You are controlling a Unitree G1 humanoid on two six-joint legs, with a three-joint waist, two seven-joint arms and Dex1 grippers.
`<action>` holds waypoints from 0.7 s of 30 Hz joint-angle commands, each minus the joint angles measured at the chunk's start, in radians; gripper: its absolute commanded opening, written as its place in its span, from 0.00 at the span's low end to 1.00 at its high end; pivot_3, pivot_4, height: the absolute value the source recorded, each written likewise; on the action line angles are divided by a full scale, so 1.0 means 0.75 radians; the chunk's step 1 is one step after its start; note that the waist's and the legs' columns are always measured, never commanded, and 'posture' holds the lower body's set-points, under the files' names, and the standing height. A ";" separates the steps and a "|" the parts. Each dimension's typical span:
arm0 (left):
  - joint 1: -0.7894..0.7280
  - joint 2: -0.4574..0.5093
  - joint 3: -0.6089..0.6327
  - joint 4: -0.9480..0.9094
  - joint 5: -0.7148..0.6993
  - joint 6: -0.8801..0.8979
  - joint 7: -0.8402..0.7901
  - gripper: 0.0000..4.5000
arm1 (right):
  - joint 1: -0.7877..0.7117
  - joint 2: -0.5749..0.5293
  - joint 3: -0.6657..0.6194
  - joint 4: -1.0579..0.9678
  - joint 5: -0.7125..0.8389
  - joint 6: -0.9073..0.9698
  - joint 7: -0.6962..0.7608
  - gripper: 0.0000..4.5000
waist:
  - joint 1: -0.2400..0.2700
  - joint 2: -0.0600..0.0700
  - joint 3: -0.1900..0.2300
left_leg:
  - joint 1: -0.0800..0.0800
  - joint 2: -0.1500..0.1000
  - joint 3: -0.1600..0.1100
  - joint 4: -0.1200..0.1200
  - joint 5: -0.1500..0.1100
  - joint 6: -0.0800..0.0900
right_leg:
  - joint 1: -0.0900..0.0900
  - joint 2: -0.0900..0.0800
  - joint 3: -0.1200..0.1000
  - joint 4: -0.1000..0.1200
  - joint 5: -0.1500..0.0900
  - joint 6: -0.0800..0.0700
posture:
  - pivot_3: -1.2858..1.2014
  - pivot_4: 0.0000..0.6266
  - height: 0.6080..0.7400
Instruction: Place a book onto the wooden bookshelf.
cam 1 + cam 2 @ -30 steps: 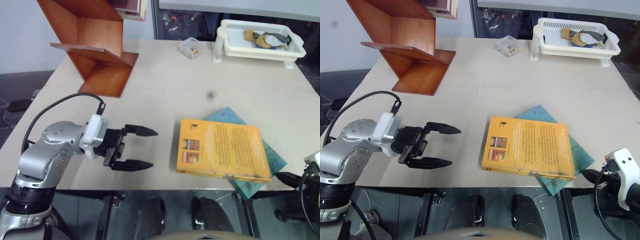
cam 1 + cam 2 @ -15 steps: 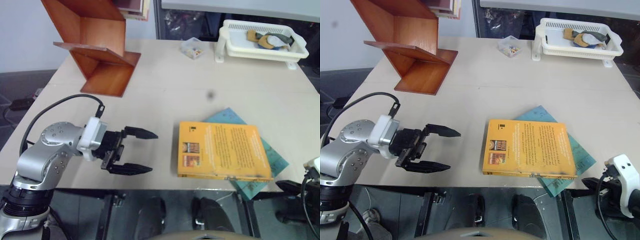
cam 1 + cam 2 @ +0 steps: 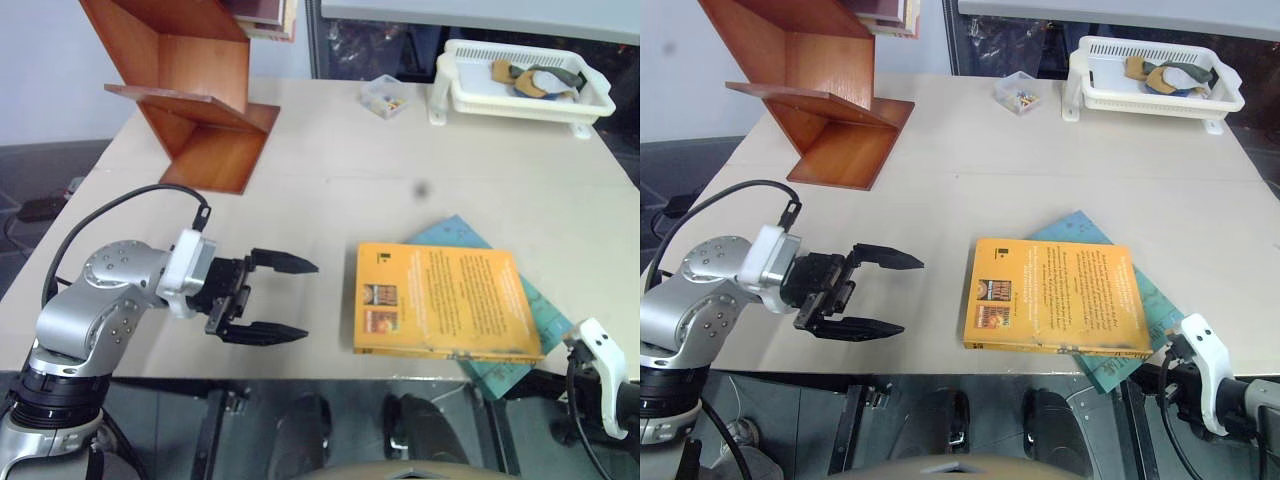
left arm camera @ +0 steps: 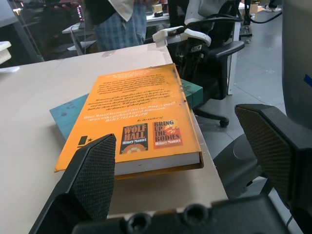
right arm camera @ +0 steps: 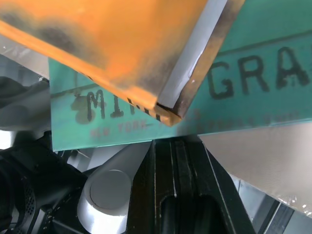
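At the table's near edge, the closed right gripper (image 5: 181,161) could nudge the teal book (image 3: 1148,300) and skew the book (image 3: 1055,296) before the wide-open left gripper (image 3: 282,299) grasps.

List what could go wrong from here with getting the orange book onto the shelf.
1. The book lies on a thinner teal book that juts past the table's front edge; a push could drag the teal one off.
2. The right gripper, shut, sits just below that overhanging corner and might knock it.
3. The left gripper is open beside the book, which lies flat, so the fingers may slide over the cover. The wooden bookshelf stands at the far corner.
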 commanded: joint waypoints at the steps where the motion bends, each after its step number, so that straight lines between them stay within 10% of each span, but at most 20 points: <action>1: 0.017 0.019 0.052 -0.053 -0.031 0.006 0.025 1.00 | -0.091 0.065 0.015 -0.006 0.069 -0.019 -0.037 0.01 | -0.008 -0.001 0.000 | 0.001 0.001 0.000 0.000 0.000 0.000 | 0.000 0.001 0.000 0.000 0.000 0.000 | 0.52 0.24 1.00; 21: 0.045 0.014 0.069 -0.061 -0.035 0.009 0.063 1.00 | -0.254 0.068 0.079 -0.013 0.291 0.066 -0.080 0.01 | 0.006 0.002 0.002 | 0.001 -0.003 -0.011 -0.001 -0.003 -0.001 | -0.004 0.006 0.004 -0.004 0.006 -0.007 | 0.52 0.24 1.00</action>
